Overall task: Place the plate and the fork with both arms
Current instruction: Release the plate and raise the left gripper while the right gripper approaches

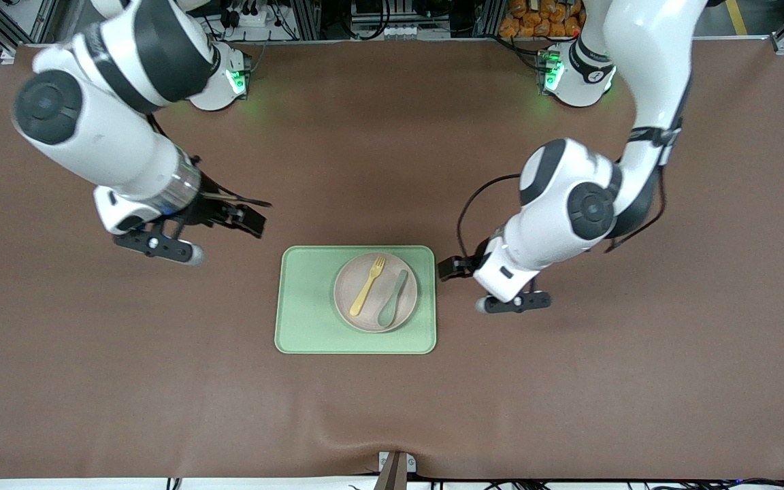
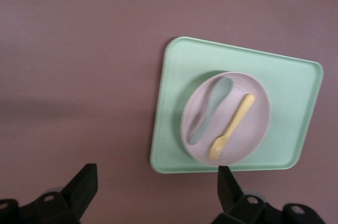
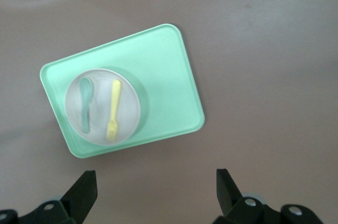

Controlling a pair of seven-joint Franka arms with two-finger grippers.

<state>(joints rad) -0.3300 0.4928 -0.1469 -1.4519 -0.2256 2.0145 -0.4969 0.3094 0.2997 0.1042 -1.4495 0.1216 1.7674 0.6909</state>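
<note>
**Plate and fork seen together on the green tray**

At the centre of the front view, slightly below the middle, a light green tray [image 1: 303,320] is seen lying on the brown table [image 1: 392,408]. The plate [image 1: 348,309] is set on the tray, in the half toward the left arm's end of the table. On the plate the fork [image 1: 368,285] is laid with its tines pointing toward the robots' bases, and a grey-green spoon [image 1: 393,298] is laid just beside it, toward the left arm's end.

The left hand [image 1: 452,267] is held over bare table just beside the tray's edge, centre right of the frame; its fingers [image 2: 84,182] are spread wide with nothing between them. The right hand [image 1: 250,221] is held over bare table at centre left, above the tray's corner in the frame, and its fingers [image 3: 84,187] are likewise parted and unladen.
</note>
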